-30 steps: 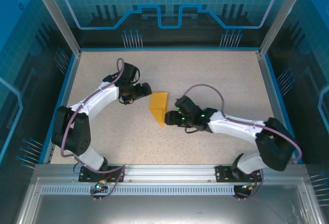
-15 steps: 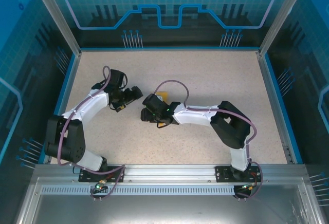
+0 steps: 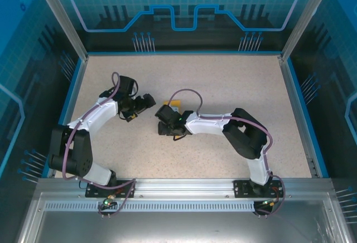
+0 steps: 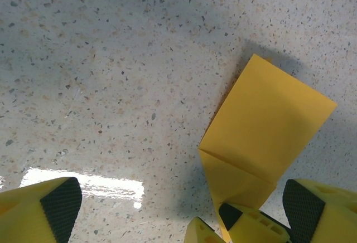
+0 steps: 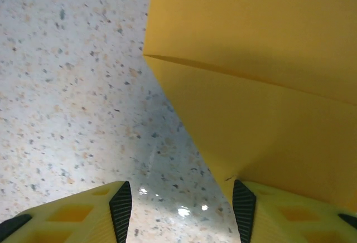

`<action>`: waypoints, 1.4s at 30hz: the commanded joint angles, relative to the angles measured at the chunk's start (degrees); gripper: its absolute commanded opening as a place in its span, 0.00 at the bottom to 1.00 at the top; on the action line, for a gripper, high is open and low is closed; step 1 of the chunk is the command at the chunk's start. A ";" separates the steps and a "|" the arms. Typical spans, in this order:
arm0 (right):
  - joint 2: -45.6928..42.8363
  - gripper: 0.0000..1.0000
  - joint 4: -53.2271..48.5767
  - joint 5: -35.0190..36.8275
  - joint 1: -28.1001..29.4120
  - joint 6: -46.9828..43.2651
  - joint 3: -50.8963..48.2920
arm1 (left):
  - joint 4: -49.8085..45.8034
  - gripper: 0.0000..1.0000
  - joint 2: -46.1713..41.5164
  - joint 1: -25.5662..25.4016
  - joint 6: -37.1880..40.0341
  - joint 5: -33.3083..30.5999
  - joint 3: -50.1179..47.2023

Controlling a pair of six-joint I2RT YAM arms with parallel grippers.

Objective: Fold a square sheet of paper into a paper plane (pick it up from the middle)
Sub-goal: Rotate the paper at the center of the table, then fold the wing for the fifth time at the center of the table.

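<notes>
The square sheet of paper (image 4: pixel 269 125) lies on the speckled table, orange-yellow and folded into a rectangle with a creased triangular end. In the top view my right gripper (image 3: pixel 163 119) sits over it, leaving a corner of the paper (image 3: pixel 176 106) showing. The right gripper (image 5: pixel 182 209) is open with bare table between its pads. Its right finger (image 5: pixel 279 215) touches the paper's (image 5: pixel 251 59) pointed end at the edge. My left gripper (image 3: pixel 146 102) is just left of the paper. This left gripper (image 4: pixel 181 209) is wide open and holds nothing. The right gripper's yellow fingers (image 4: pixel 251 226) show at the paper's tip.
Blue-framed transparent walls (image 3: pixel 72 87) enclose the table (image 3: pixel 234 81) on three sides. Open tabletop lies behind and to the right of the arms. The right arm's elbow (image 3: pixel 245 134) stands to the right of the paper.
My right gripper swung left across the paper and now covers most of it, with its jaws somewhat narrower. My left gripper drew back to the left and opened a little wider.
</notes>
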 commanded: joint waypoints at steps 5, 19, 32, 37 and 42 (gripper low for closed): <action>-5.62 0.52 -1.23 -8.77 -4.38 -14.46 -11.98 | 0.37 0.96 0.31 0.68 0.72 3.34 -1.19; -26.24 0.55 7.36 -16.79 -12.37 -20.94 -24.90 | 6.95 0.97 -1.82 -0.30 -0.21 11.39 -6.67; -21.81 0.54 26.48 -14.92 -14.51 0.25 -31.85 | 18.74 0.98 -2.24 -6.71 -7.60 17.93 -13.27; -22.57 0.54 26.99 -16.50 -16.05 0.11 -32.36 | 21.14 0.99 -1.13 -8.19 -8.85 18.91 -14.02; -21.43 0.53 27.92 -18.24 -17.46 0.15 -32.94 | 22.50 0.99 0.27 -9.99 -9.94 18.76 -13.80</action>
